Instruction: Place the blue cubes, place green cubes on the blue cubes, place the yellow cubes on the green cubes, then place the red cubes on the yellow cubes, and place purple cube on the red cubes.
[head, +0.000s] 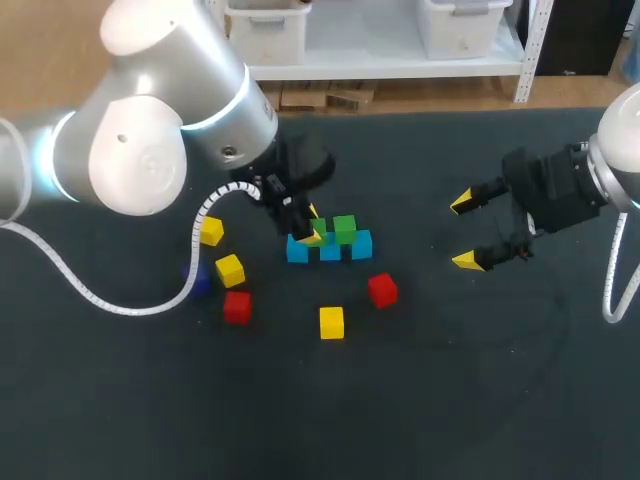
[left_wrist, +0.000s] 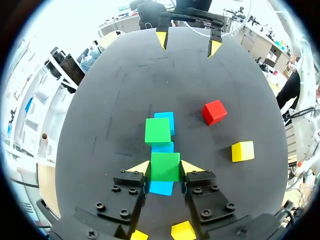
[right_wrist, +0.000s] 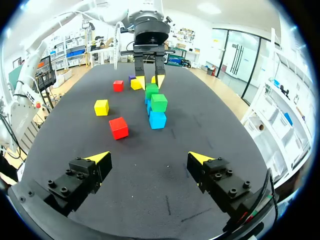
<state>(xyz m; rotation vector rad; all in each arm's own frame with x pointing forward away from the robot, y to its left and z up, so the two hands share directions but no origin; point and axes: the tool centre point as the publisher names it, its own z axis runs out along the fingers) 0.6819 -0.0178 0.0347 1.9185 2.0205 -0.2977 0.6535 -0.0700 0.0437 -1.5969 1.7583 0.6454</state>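
Fingertips (left_wrist: 137, 167) of the left gripper (left_wrist: 165, 169) press on two sides of a small bright green cube (left_wrist: 165, 162), so this gripper is clenched on it. The cube is right over the gap between the left and middle cubes in the row of three light blue cubes (head: 361, 245). The pictures do not show if it rests on the blue or hangs just above it.

Beside it, a second green cube (head: 345, 228) sits on top of the same row. The row lies near the middle of the black table (head: 480, 400), a bit toward the far edge.

Three yellow cubes (head: 331, 322) lie loose, two toward the left edge and one toward the near edge. Two red cubes (head: 382, 290) lie on the near side of the row. The dark purple cube (head: 200, 282) is half hidden behind a white cable toward the left edge.

The right gripper (head: 465, 232) hangs toward the right edge, well apart from all cubes, with its fingers spread wide and nothing in them.

The step in hand looks like the green layer. The next move probably calls for letting go gently and lifting straight up, so the cube does not tip. Then the yellow cubes come next.
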